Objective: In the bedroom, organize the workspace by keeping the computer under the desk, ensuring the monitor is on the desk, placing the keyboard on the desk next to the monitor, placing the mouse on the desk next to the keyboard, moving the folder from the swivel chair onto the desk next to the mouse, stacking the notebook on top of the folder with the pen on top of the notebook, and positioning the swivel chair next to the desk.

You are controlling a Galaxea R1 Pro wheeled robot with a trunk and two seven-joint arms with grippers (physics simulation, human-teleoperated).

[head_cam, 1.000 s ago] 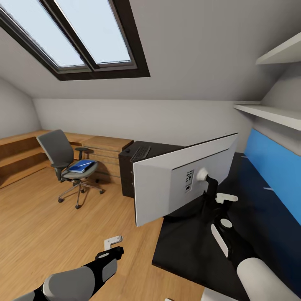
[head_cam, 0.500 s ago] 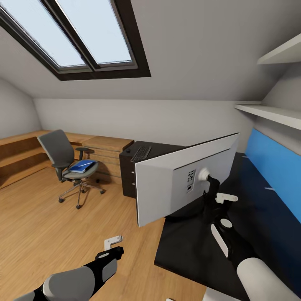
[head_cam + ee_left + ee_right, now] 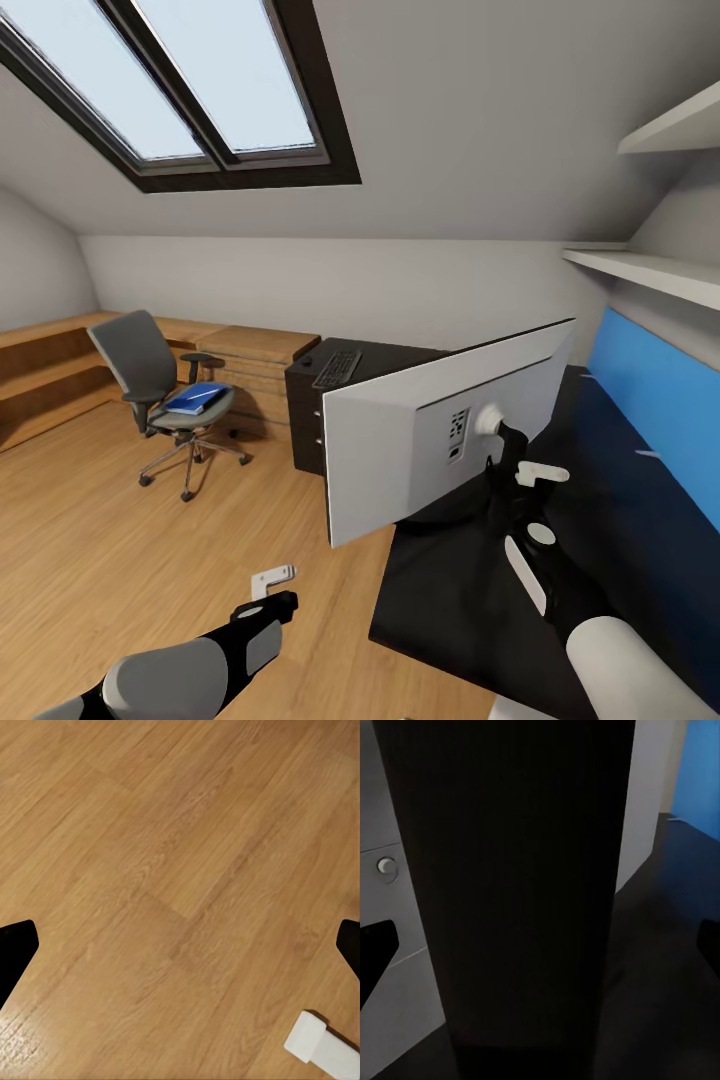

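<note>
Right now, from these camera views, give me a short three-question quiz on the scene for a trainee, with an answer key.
1. True or false: the folder lies on the seat of the swivel chair.
2. The keyboard rests on: A) the floor, B) the desk, C) a wall shelf.
3. Fill in: the monitor turns its light grey ___ to the head camera.
Key: 1 true; 2 B; 3 back.
</note>
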